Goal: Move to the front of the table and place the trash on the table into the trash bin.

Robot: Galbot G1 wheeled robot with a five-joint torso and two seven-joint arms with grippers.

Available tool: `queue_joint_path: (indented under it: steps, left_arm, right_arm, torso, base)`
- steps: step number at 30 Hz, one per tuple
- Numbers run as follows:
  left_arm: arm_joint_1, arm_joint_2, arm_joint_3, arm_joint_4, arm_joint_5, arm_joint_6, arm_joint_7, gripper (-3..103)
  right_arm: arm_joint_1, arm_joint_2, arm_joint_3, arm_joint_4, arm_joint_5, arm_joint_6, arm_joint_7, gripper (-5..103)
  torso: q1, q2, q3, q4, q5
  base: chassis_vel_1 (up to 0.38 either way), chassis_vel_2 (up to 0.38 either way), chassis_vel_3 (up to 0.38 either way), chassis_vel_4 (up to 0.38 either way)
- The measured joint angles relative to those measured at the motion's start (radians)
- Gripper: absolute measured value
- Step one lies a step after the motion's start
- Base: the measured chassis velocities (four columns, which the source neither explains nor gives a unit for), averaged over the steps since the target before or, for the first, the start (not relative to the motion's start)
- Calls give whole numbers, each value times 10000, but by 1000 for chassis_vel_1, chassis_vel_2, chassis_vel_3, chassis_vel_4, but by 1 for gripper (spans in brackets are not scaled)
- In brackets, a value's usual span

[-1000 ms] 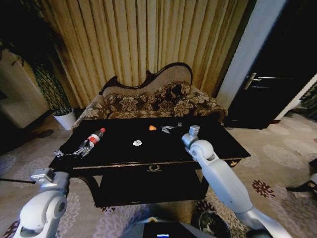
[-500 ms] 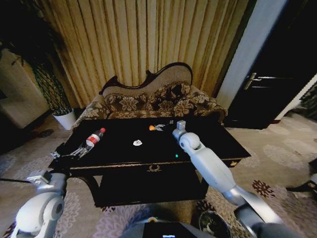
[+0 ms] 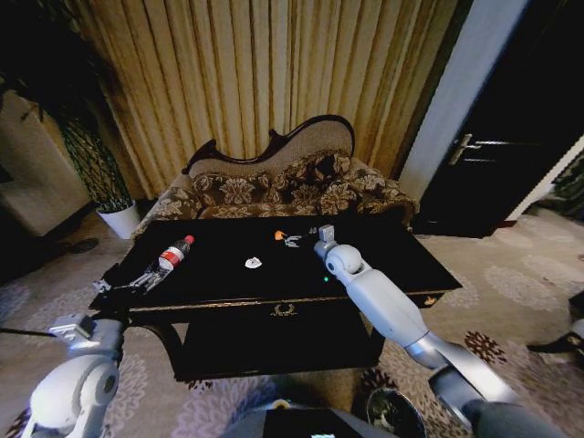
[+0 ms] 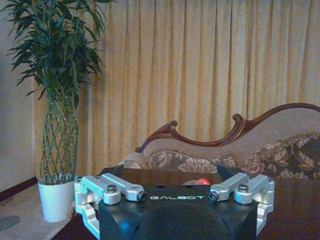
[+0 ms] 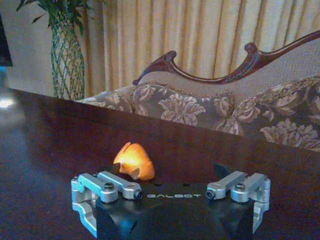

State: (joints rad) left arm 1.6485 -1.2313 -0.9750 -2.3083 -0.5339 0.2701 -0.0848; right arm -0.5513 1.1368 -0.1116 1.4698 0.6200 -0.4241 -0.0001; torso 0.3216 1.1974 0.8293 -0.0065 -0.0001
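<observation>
The dark table (image 3: 383,260) stands right in front of me. On its left part lies a clear bottle (image 3: 168,258) with a red label. A white scrap (image 3: 254,263) sits mid-table, and a small orange piece (image 3: 279,235) lies toward the far edge. My right gripper (image 3: 294,241) is open just beside the orange piece (image 5: 134,161), which lies ahead of the gripper (image 5: 170,175), between its spread fingers and nearer one of them. My left gripper (image 3: 128,283) rests open at the bottle's base end, and the red cap (image 4: 202,181) shows beyond it. The trash bin (image 3: 391,415) stands on the floor by my right side.
A carved floral sofa (image 3: 283,187) stands close behind the table, with curtains behind it. A white plant pot (image 3: 119,219) is at the far left and a dark door (image 3: 511,137) at the right. The table has a lower shelf (image 3: 274,342).
My right arm has swung left across the table, bringing its gripper up to the orange piece. The left arm has barely moved. The trash has not moved.
</observation>
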Motion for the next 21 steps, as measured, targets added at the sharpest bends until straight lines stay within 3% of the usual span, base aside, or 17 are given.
queue_joint_path:
  steps: [9,19,21]
  left_arm:
    - [3,-15,24,88,-9,-76,8,100]
    - [8,2,85,152,-8,-118,20,100]
    - [5,10,95,153,0,-120,20,100]
  right_arm:
    - [-60,301,-63,-54,-45,9,0,102]
    - [-261,323,76,34,-193,91,0,71]
    - [-293,313,141,42,-203,116,0,60]
  torso:
    - [-1,0,0,0,0]
    - [-1,0,0,-1,0]
    - [-1,0,0,-1,0]
  base:
    - [0,0,0,0]
    - [0,0,0,0]
    - [0,0,0,0]
